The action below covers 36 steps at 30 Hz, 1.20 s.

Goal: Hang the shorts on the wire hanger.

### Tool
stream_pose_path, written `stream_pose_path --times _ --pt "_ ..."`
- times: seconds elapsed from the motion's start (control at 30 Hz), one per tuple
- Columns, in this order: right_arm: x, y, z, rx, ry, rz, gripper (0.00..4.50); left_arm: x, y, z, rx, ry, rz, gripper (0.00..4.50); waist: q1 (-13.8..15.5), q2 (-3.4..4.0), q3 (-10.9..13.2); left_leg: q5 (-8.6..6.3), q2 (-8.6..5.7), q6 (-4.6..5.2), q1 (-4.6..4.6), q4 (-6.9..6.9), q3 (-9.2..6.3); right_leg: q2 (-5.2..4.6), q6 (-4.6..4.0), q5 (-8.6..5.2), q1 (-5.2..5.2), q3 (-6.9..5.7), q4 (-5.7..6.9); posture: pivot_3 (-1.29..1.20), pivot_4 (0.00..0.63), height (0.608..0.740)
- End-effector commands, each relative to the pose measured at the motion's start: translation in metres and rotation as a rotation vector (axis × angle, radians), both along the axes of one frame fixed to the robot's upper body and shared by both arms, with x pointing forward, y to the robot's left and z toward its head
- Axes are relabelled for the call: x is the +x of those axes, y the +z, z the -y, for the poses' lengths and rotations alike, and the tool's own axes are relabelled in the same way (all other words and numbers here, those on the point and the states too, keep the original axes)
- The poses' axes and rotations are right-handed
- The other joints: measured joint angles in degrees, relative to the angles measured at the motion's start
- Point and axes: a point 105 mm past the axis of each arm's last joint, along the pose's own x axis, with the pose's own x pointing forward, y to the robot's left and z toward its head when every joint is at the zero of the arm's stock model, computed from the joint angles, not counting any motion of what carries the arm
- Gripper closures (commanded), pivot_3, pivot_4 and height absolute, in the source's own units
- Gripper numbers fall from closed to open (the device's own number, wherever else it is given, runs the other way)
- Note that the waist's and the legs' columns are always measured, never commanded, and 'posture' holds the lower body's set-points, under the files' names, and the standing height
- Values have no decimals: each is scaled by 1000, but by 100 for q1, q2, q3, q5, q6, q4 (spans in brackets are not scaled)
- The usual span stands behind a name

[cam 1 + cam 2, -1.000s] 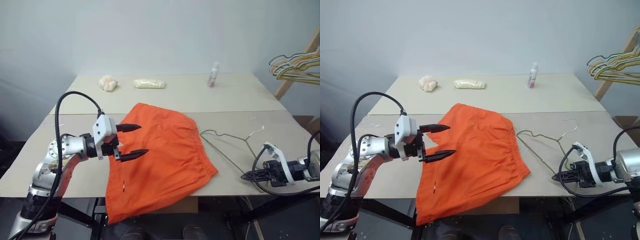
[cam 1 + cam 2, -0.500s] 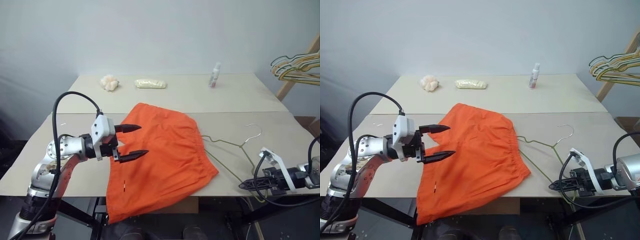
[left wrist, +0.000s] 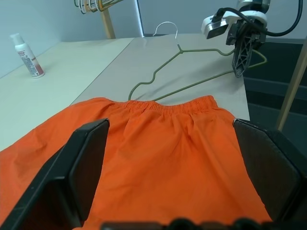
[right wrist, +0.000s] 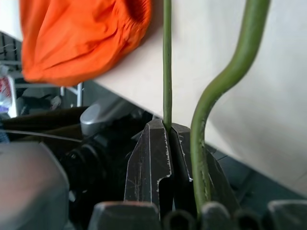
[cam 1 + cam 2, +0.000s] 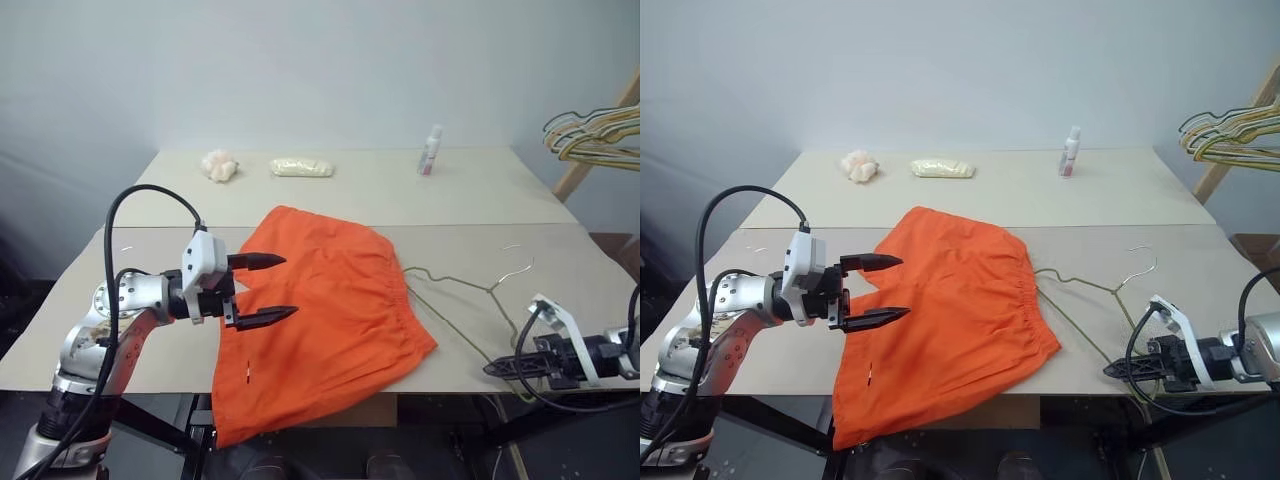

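The orange shorts (image 5: 325,310) lie flat on the table, one leg hanging over the near edge. My left gripper (image 5: 290,286) hovers open well above their left side, pointing to the right; in its wrist view the shorts (image 3: 163,158) spread between its wide fingers (image 3: 86,167). The thin olive wire hanger (image 5: 460,288) lies on the table right of the waistband, hook toward the far right. My right gripper (image 5: 492,369) sits at the table's near edge, shut on the wire hanger's lower wire (image 4: 167,72), which runs into its closed jaws.
A small spray bottle (image 5: 429,150), a pale packet (image 5: 300,167) and a white crumpled lump (image 5: 217,164) stand along the table's far edge. A bunch of yellow and green hangers (image 5: 590,132) hangs on a wooden rack at the far right.
My right gripper has drawn back slightly toward the table's near edge, dragging the hanger's wire with it. The left gripper has stayed where it was, still open.
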Motion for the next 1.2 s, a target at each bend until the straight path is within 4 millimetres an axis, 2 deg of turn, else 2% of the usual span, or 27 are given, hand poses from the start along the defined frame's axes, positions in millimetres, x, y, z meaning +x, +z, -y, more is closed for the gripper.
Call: stream_pose_path --times 0.03,0.23,0.3,0.4,0.77,0.9,1.07,1.13,1.2 --pt "-2 19 -6 45 53 44 4500 -1 10 0 -14 -11 37 19 -4 0 0 0 0 0 1 0 0 0 0 0 1 0 0 -125 0 740" --pt "0 18 -4 49 46 56 4500 -2 9 -1 -14 -7 36 19 0 0 0 0 1 0 2 0 1 1 0 0 0 1 -1 -125 0 740" --pt "-3 18 -9 53 94 49 4500 -2 8 -1 -14 -7 34 19 0 0 0 0 1 0 1 0 1 1 0 0 0 1 -1 -125 0 740" --pt "-6 7 -19 32 170 26 4500 -2 7 -1 -12 -7 34 19 -7 0 0 0 2 0 1 -1 1 1 0 0 0 1 -1 -118 0 740" --pt "47 -15 -27 -13 59 90 4500 -2 8 -5 10 3 48 19 13 -3 1 0 -1 -1 0 -2 3 2 -1 0 -21 2 1 -78 0 740" --pt "35 -1 -32 82 151 102 4500 -3 8 -7 19 12 55 19 125 -2 1 1 -2 -2 -9 -3 2 1 -1 0 -30 2 6 -65 0 740" --pt "14 14 -27 146 256 90 4500 -3 7 -9 27 22 58 19 219 -3 1 1 -2 -1 -7 -2 2 1 -1 0 -37 -2 2 -62 0 740" --pt "12 17 -26 154 271 88 4500 -4 7 -9 28 21 58 19 231 -2 1 0 0 -1 -1 -2 4 1 -1 0 -34 -2 0 -62 0 740" --pt "15 9 -26 109 275 82 4500 -3 6 -9 29 20 58 19 229 -3 0 0 2 -1 3 -3 7 2 -1 0 -32 -1 1 -67 0 740"
